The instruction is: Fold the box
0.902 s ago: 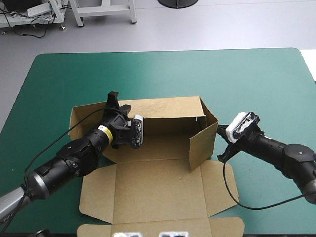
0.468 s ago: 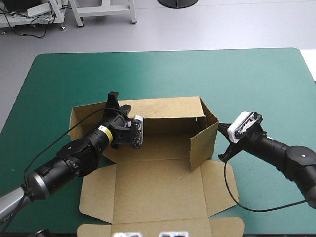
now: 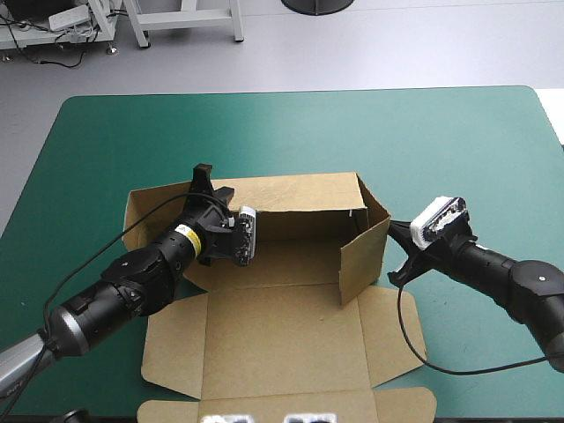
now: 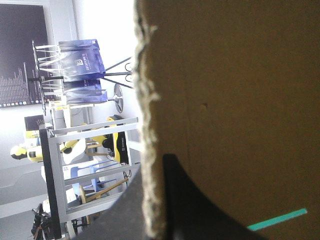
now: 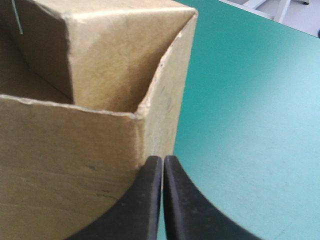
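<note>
The brown box [image 3: 291, 256] lies mid-table with its back wall and right wall raised and its lid flat toward the near edge. My left gripper [image 3: 205, 181] is at the left part of the back wall, shut on its top edge. In the left wrist view the board [image 4: 230, 100] fills the space ahead and its frayed edge runs between the black fingers of the left gripper [image 4: 152, 170]. My right gripper [image 3: 394, 275] is shut, well above the table outside the right wall. Its joined tips [image 5: 162, 159] rest against the box's [image 5: 75, 150] outer corner.
The teal-green cover [image 3: 441, 132] stretches behind and to the right of the box. The flat lid with its side flaps [image 3: 282, 344] reaches the table's near edge. A loose flap [image 3: 141, 207] sticks out at the back wall's left end.
The right arm has drifted a little to the right, with its tips still at the box's corner. The left arm and the box have not moved.
</note>
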Controlling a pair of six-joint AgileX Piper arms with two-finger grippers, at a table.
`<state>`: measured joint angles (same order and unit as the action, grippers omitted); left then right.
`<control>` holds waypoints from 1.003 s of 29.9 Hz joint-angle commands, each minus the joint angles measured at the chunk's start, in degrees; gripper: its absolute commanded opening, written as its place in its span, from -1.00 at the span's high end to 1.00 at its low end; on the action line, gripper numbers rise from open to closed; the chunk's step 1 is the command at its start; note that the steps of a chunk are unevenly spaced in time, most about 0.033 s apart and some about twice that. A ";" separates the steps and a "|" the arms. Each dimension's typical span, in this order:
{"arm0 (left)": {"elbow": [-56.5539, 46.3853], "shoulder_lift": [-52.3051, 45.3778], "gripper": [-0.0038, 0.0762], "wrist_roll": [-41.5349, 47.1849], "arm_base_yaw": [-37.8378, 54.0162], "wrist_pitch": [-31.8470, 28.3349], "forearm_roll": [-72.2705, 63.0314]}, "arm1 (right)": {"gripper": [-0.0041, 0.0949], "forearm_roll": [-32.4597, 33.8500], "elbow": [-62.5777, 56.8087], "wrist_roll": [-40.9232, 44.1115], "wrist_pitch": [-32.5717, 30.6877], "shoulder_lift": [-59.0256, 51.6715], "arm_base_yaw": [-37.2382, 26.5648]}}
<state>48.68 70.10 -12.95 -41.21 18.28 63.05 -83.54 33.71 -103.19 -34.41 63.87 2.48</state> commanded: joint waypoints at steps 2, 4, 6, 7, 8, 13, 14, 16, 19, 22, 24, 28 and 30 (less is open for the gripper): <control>1.12 -1.17 0.92 0.46 -0.21 -0.95 0.72 | 0.43 -1.98 1.38 -0.66 -5.27 -1.24 0.08; 1.12 -1.17 0.92 0.85 -0.21 -0.95 0.72 | 0.12 -1.98 1.38 -0.08 -5.27 -1.24 0.08; 1.12 -1.17 0.92 1.25 -0.21 -0.95 0.72 | -0.27 -1.98 1.38 1.13 -5.74 -1.24 0.08; 1.12 -1.17 0.92 1.25 -0.21 -0.95 0.72 | -0.38 -1.84 1.38 2.23 -6.28 -1.24 0.08; 1.12 -1.17 0.92 1.25 -0.21 -0.95 0.72 | -0.47 -1.06 1.38 3.21 -7.88 -1.24 0.08; 1.12 -1.17 0.92 1.25 -0.21 -0.95 0.72 | -0.41 3.52 1.38 5.84 -13.82 -1.24 0.08; 1.12 -1.17 0.92 1.25 -0.21 -0.95 0.72 | -0.39 3.58 1.38 5.84 -12.85 -1.24 0.08; 1.12 -1.17 0.92 1.25 -0.21 -0.83 0.73 | -0.38 2.21 1.38 4.72 -11.85 -1.24 0.08; 1.12 -1.17 0.92 1.25 -0.21 -0.95 0.73 | -0.38 0.04 1.57 2.90 -11.01 -1.24 0.85; 1.12 -1.17 0.92 1.37 -0.21 -1.42 0.73 | -0.38 -0.16 1.71 2.63 -5.12 -0.99 4.66; 1.12 -1.17 0.92 1.37 -0.21 -1.51 0.73 | -0.38 -0.04 1.86 2.43 -1.36 -0.21 7.82; 1.12 -1.17 0.92 1.44 -0.21 -1.51 0.02 | -0.38 -0.72 3.07 2.02 8.17 1.49 14.32; 1.12 -1.17 0.92 1.44 -0.21 -1.51 -0.10 | -0.38 -0.72 4.21 1.72 11.66 2.03 16.58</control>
<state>48.68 70.10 -11.90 -41.21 18.22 63.24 -81.48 34.91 -100.57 -26.99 66.14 16.50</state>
